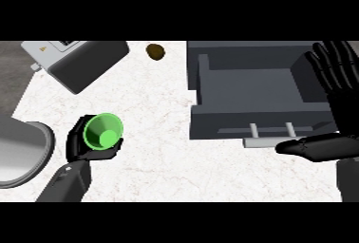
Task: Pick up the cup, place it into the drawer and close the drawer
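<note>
A green cup (103,130) sits in my left hand (85,146), mouth towards the view, with the black fingers curled round its sides, at the lower left of the white counter. The grey drawer (256,118) stands pulled out at the right, its inside showing nothing in it, with a pale bar handle (270,141) on its front. My right hand (336,102) is at the drawer's right edge, fingers straight and pointing up, thumb reaching left under the handle; it holds nothing.
A grey toaster-like appliance (80,61) lies at the top left. A small brown round thing (155,51) rests near the top middle. A grey round sink rim (35,152) curves in at the far left. White counter (154,104) spreads between cup and drawer.
</note>
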Controlling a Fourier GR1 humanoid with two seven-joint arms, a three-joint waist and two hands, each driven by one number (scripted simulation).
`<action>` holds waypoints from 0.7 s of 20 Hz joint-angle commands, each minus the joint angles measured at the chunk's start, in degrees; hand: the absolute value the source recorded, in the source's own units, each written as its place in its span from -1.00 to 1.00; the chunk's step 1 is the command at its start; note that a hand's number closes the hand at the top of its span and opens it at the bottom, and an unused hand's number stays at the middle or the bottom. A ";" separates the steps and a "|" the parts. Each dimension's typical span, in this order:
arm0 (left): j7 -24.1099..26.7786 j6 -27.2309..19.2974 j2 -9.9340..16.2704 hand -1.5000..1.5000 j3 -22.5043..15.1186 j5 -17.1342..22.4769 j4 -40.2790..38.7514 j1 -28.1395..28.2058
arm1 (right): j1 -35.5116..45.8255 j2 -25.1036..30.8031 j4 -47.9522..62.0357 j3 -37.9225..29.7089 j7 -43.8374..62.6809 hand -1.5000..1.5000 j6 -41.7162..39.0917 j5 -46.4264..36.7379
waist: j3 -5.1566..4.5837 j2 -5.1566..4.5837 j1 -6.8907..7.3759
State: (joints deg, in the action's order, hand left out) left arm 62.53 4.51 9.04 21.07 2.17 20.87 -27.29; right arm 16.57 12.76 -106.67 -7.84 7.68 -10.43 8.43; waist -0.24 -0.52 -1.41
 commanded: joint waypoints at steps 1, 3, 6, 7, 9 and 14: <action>6.37 6.07 -1.60 1.00 0.41 1.77 1.50 -2.24 | -0.79 1.12 -0.18 -0.92 0.33 -1.00 -0.66 0.17 | 0.12 0.27 0.39; 3.19 4.99 -2.13 1.00 -0.83 1.19 2.87 -6.27 | -2.56 0.21 -1.63 -0.44 0.23 -1.00 -0.62 0.54 | 0.16 0.39 0.14; -0.24 5.57 -4.46 1.00 -4.46 -0.28 7.14 -6.35 | -0.61 -1.28 0.00 1.47 1.08 -1.00 1.50 -2.03 | 0.25 0.73 1.55; -3.12 6.20 -3.10 1.00 -4.52 -0.10 7.11 -9.33 | -1.60 0.58 1.57 -0.27 -1.77 -1.00 -1.36 -0.63 | 0.26 0.59 1.19; -5.98 5.02 -4.48 1.00 -4.99 0.83 10.68 -10.57 | -2.47 0.54 -0.23 -0.37 -0.53 -1.00 -0.91 -0.64 | 0.27 0.71 1.35; -17.19 4.52 -6.45 1.00 -9.33 0.37 20.77 -14.35 | -2.65 -0.04 2.58 -1.62 -2.91 -1.00 -0.28 -0.99 | 0.31 0.94 1.99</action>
State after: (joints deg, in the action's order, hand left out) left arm 51.39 7.55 3.20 14.46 2.61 35.35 -39.84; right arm 15.10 12.98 -104.85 -8.56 6.07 -10.55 6.99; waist 0.04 0.29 0.27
